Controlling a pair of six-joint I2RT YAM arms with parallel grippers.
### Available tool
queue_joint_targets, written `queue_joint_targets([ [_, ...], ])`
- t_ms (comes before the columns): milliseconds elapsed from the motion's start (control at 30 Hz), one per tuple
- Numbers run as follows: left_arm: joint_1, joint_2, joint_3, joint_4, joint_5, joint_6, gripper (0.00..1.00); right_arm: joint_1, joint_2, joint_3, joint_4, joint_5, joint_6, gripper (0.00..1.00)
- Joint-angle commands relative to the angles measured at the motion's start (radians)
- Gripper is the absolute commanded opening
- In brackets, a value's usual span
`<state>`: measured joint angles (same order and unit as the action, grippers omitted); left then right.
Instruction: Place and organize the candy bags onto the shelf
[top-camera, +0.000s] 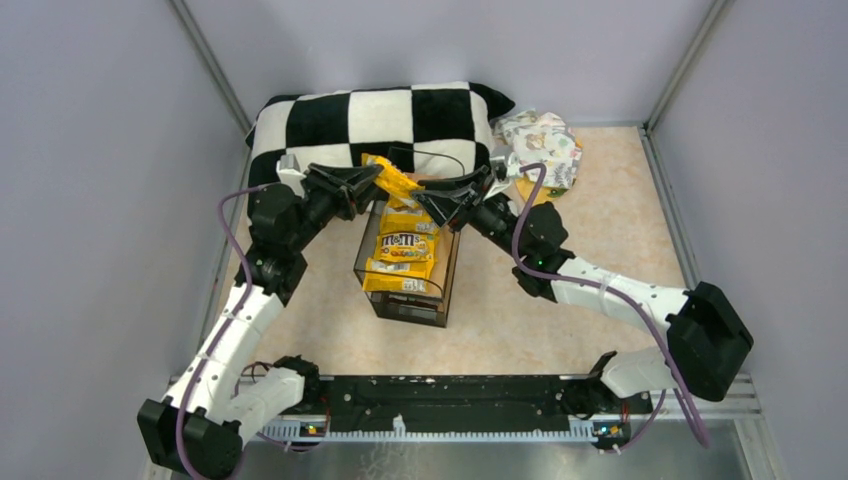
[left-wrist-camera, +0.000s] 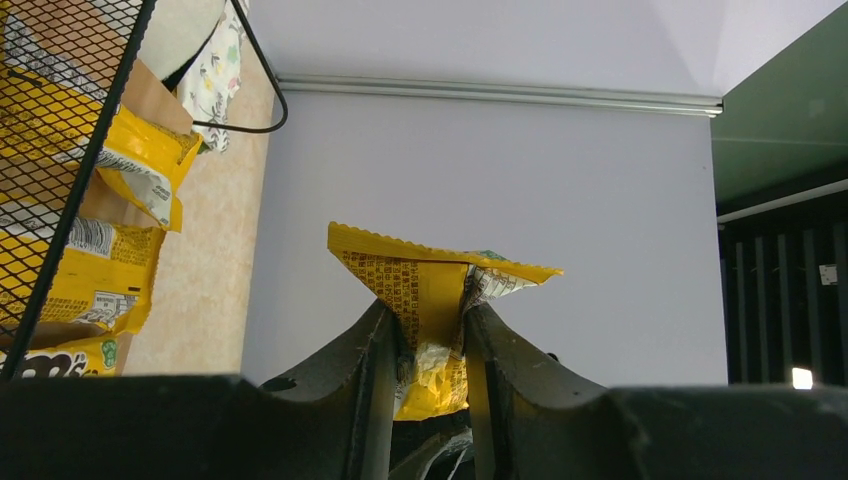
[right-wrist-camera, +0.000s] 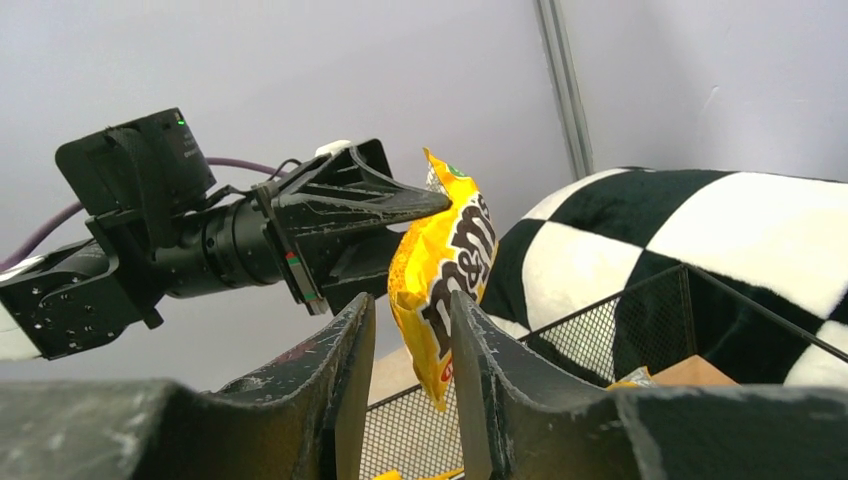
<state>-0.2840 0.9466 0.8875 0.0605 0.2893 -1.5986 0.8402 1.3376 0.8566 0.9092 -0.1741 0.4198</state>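
Note:
My left gripper (top-camera: 372, 182) is shut on the top of a yellow M&M's candy bag (top-camera: 393, 180) and holds it in the air over the far end of the shelf (top-camera: 410, 300). In the left wrist view the fingers (left-wrist-camera: 385, 350) pinch the bag (left-wrist-camera: 435, 290). My right gripper (top-camera: 428, 203) is open, its fingers either side of the bag's lower end (right-wrist-camera: 445, 250), with a gap on the left side. Several yellow candy bags (top-camera: 400, 255) lie on the shelf's top. The left gripper (right-wrist-camera: 400, 205) also shows in the right wrist view.
A big black-and-white checkered pillow (top-camera: 380, 115) lies right behind the shelf. A white cartoon-print cloth (top-camera: 545, 150) sits at the back right. Grey walls enclose the beige table (top-camera: 600, 230) on three sides.

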Motion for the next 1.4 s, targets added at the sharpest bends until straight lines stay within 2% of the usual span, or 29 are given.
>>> queue_joint_targets([
  [0, -0.008, 0.007, -0.005, 0.084, -0.003, -0.017, 0.35, 0.016, 0.023, 0.001, 0.092, -0.005, 0.024, 0.34],
  [233, -0.012, 0.012, 0.002, 0.083, 0.0, -0.019, 0.35, 0.016, 0.048, 0.005, 0.093, 0.009, 0.035, 0.33],
  [467, -0.014, 0.007, -0.007, 0.079, -0.005, -0.007, 0.35, 0.015, 0.044, 0.004, 0.098, 0.011, 0.062, 0.19],
  [533, -0.014, 0.001, -0.005, 0.063, -0.014, 0.021, 0.4, 0.014, 0.027, 0.0, 0.087, 0.021, 0.074, 0.14],
  [633, -0.012, -0.018, 0.015, -0.005, -0.076, 0.123, 0.57, -0.005, -0.01, -0.002, 0.05, 0.016, 0.109, 0.05],
  [800, -0.012, -0.068, 0.119, -0.191, -0.272, 0.448, 0.87, -0.126, -0.053, -0.003, 0.01, -0.116, 0.266, 0.01],
  [933, -0.012, -0.101, 0.197, -0.318, -0.436, 0.748, 0.98, -0.267, -0.026, 0.06, -0.076, -0.302, 0.38, 0.0],
  [1033, -0.011, -0.14, 0.19, -0.313, -0.486, 0.936, 0.98, -0.331, 0.031, 0.127, -0.161, -0.452, 0.429, 0.0],
  [1133, -0.012, -0.169, 0.155, -0.271, -0.517, 1.074, 0.98, -0.363, 0.093, 0.148, -0.105, -0.564, 0.493, 0.0],
  [1233, -0.012, -0.166, 0.122, -0.221, -0.541, 1.166, 0.98, -0.382, 0.136, 0.162, -0.085, -0.603, 0.511, 0.0],
  [1367, -0.012, -0.125, 0.109, -0.179, -0.574, 1.233, 0.98, -0.392, 0.178, 0.231, -0.222, -0.634, 0.415, 0.0],
])
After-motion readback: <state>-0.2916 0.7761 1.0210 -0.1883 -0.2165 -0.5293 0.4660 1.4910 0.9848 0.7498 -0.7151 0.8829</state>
